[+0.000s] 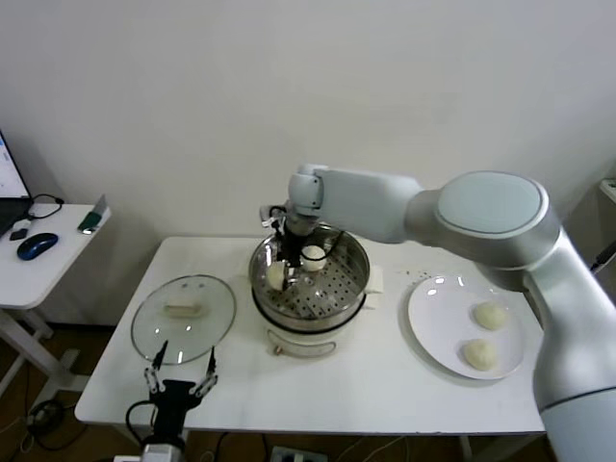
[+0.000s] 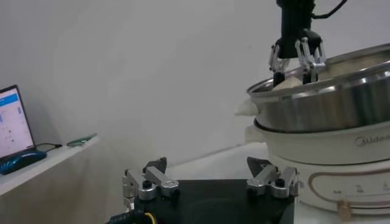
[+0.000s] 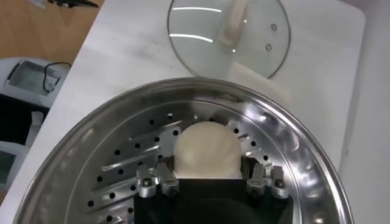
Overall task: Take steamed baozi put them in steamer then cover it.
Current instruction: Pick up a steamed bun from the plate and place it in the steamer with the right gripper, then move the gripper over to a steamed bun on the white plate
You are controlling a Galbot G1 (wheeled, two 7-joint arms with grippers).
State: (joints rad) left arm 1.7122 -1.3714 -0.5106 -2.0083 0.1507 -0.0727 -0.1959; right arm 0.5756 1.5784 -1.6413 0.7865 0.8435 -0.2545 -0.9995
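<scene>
Right gripper (image 1: 280,272) inside steamer (image 1: 354,286), fingers (image 3: 159,178) grasping baozi (image 3: 205,150) just above perforated tray (image 3: 122,167). You lower until bun rests on tray beside second bun (image 1: 314,256), then release slowly and lift straight up. Left gripper (image 1: 180,383) parked at bench (image 1: 318,385) edge near glass lid (image 1: 183,308), fingers spread.

Even, bright indoor light; glare streaks the glass lid (image 3: 228,33); left wrist view slightly soft.
</scene>
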